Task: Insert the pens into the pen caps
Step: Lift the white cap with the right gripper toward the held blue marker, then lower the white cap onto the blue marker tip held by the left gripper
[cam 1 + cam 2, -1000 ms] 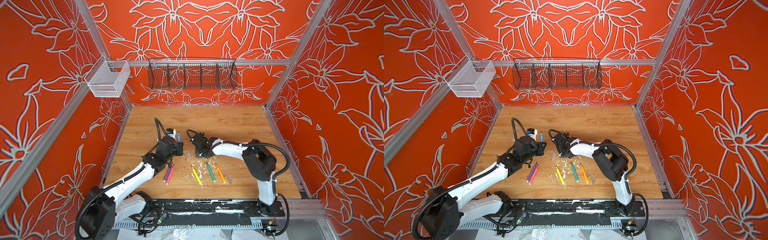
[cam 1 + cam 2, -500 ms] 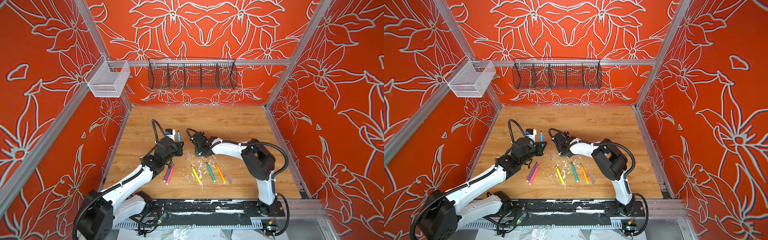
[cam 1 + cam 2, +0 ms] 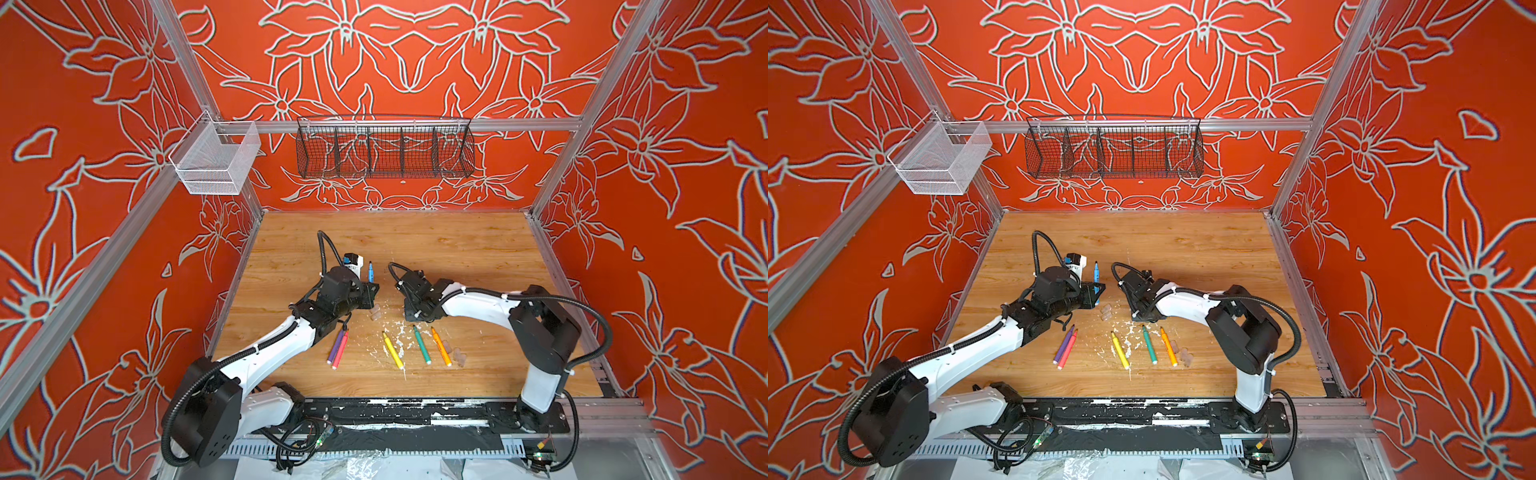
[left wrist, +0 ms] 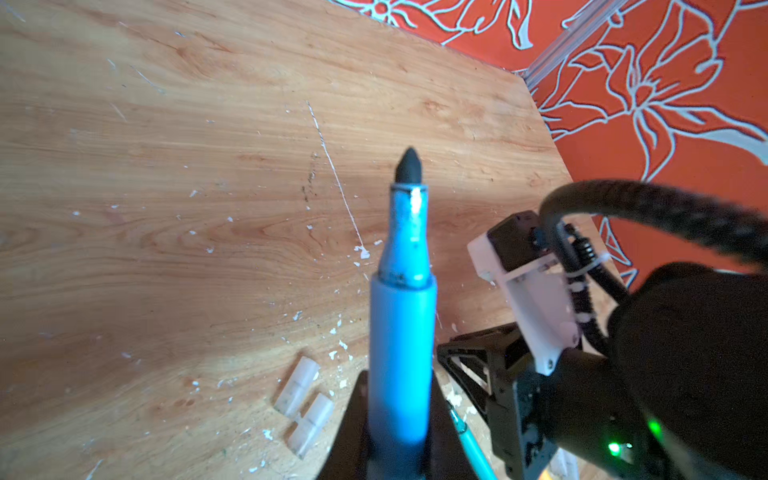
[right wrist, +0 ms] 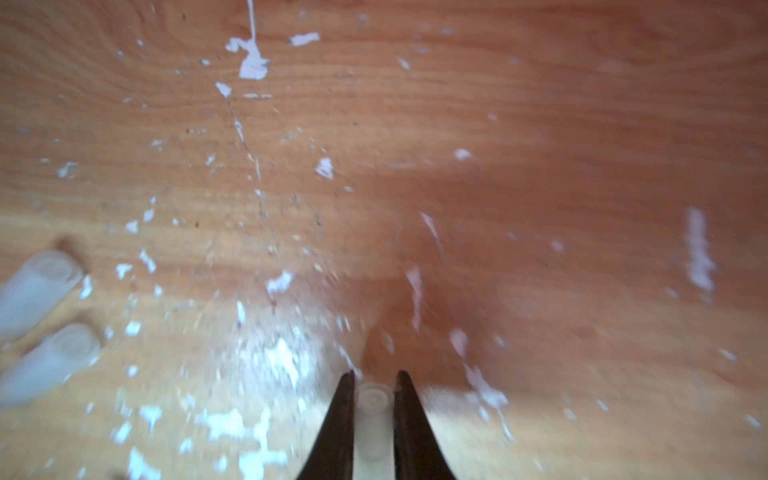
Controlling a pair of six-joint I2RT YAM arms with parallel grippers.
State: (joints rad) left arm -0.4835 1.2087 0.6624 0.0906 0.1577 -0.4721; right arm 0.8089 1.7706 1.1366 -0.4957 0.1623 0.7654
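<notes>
Left gripper [image 3: 371,287] pinches the blue pen [image 3: 370,272] upright, tip up, over the middle of the table [image 3: 415,241]. Right gripper [image 5: 374,384], angled down just right of it, squeezes one cap [image 5: 372,415], a grip only its wrist view shows. Two loose caps [image 3: 376,312] lie between the arms. The other pens [image 3: 422,345] lie nearer, amid white flecks [image 3: 399,332].

A black wire basket [image 3: 384,149] with dividers hangs from the far rail [image 3: 519,124], and a white mesh basket [image 3: 216,160] hangs at the far left corner. White flecks [image 3: 400,337] lie scattered near the middle of the wooden tabletop [image 3: 436,245], enclosed by orange floral walls [image 3: 83,199].
</notes>
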